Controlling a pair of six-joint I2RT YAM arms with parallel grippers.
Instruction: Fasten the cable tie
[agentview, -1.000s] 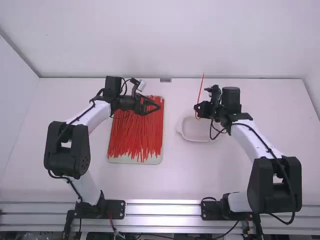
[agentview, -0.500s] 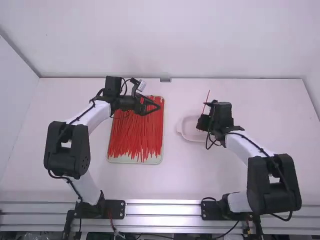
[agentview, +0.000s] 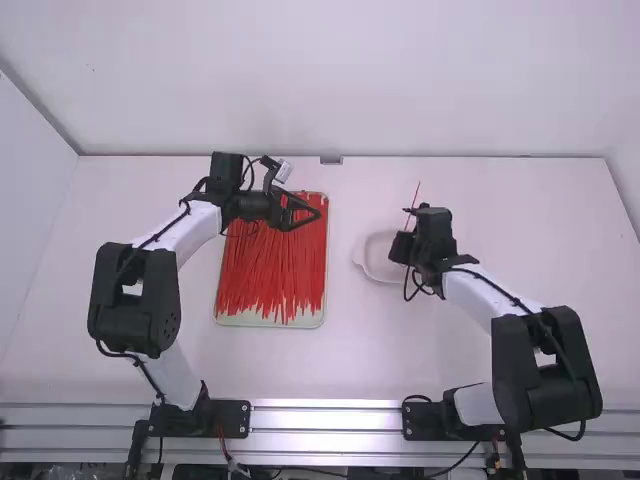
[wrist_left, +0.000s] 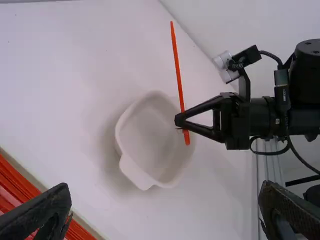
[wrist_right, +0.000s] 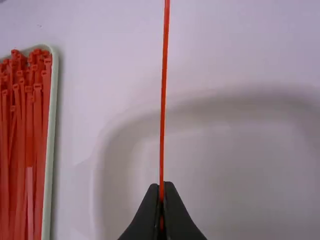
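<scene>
My right gripper (agentview: 402, 243) is shut on one end of a straight red cable tie (agentview: 416, 193), which sticks out away from the fingers. It hangs just over a small white bowl (agentview: 370, 264). In the right wrist view the fingers (wrist_right: 172, 210) pinch the tie (wrist_right: 163, 95) above the bowl (wrist_right: 225, 165). My left gripper (agentview: 316, 212) is open over the far end of a tray (agentview: 322, 300) full of red cable ties (agentview: 270, 270). The left wrist view looks across at the bowl (wrist_left: 145, 150), the held tie (wrist_left: 176, 70) and the right gripper (wrist_left: 181, 121).
The tray's pale green rim (wrist_right: 51, 150) lies left of the bowl with a strip of bare table between them. The white table (agentview: 540, 220) stretches right of the bowl, and a white wall closes off the back.
My right gripper has come down and nearer over the bowl, carrying the tie with it. The left arm has stayed put over the tray.
</scene>
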